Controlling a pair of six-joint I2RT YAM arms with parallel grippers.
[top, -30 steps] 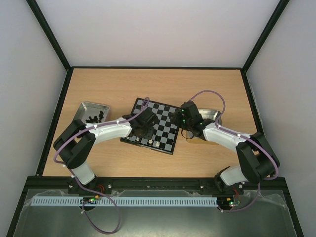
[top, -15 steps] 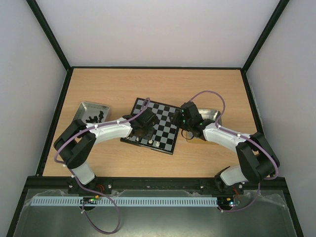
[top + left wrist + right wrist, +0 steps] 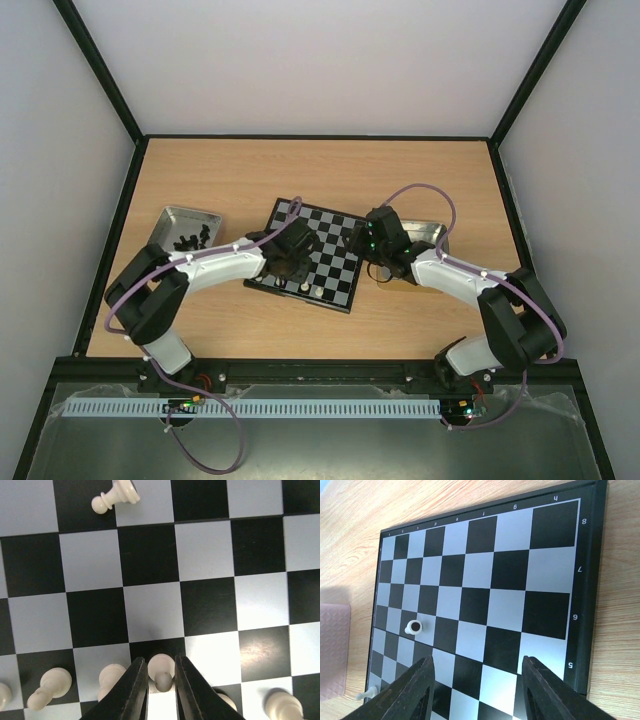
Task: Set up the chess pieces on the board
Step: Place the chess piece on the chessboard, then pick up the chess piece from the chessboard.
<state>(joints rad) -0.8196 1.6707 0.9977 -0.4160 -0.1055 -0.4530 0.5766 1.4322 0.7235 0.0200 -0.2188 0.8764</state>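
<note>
The board [image 3: 330, 250] lies mid-table, black and pale grey checks. My left gripper [image 3: 161, 680] is low over its near rows, fingers closed narrowly on an upright white pawn [image 3: 161, 667] that rests on the board. Other white pieces [image 3: 52, 682] stand beside it in the same row. A white pawn [image 3: 115, 497] lies tipped over farther up the board; it also shows in the right wrist view [image 3: 413, 627]. My right gripper [image 3: 480, 690] is wide open and empty above the board's right edge. Black pieces [image 3: 190, 238] lie in the left tin.
A silvery tin [image 3: 187, 228] stands left of the board. A second tin [image 3: 428, 233] stands right of it, partly hidden by my right arm. Black frame rails run along the table's edges. The board's black rim [image 3: 592, 580] carries row numbers.
My left arm has shifted very slightly while its gripper stays over the board's near left rows. The right arm has not visibly moved.
</note>
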